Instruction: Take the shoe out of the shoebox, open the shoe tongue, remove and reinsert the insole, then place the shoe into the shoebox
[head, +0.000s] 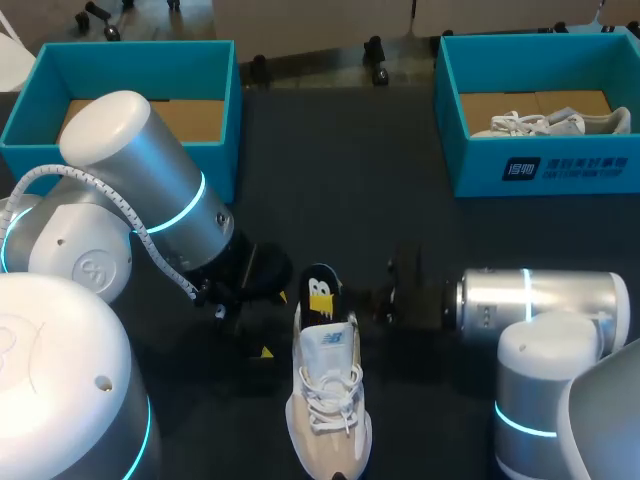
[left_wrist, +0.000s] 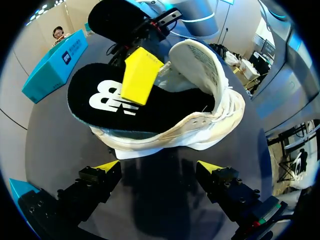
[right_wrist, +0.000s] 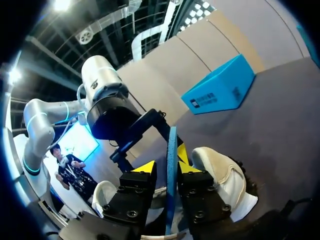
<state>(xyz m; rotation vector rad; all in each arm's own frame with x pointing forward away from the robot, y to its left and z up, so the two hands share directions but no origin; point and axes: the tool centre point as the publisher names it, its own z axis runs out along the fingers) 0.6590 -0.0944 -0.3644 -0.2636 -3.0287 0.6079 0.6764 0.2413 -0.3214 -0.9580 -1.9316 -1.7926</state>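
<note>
A white shoe lies on the dark table near the front middle, toe towards me. Its black insole sticks up out of the heel. My right gripper comes in from the right at the heel. In the right wrist view the insole stands edge-on between the fingers of my right gripper; one finger touches it and the other stands a little off, so the jaws are open. My left gripper is wide open just short of the shoe, holding nothing. The insole lies partly inside the shoe.
A teal shoebox with a bare cardboard floor stands at the back left. A second teal shoebox at the back right holds another white shoe. Dark table stretches between the two boxes.
</note>
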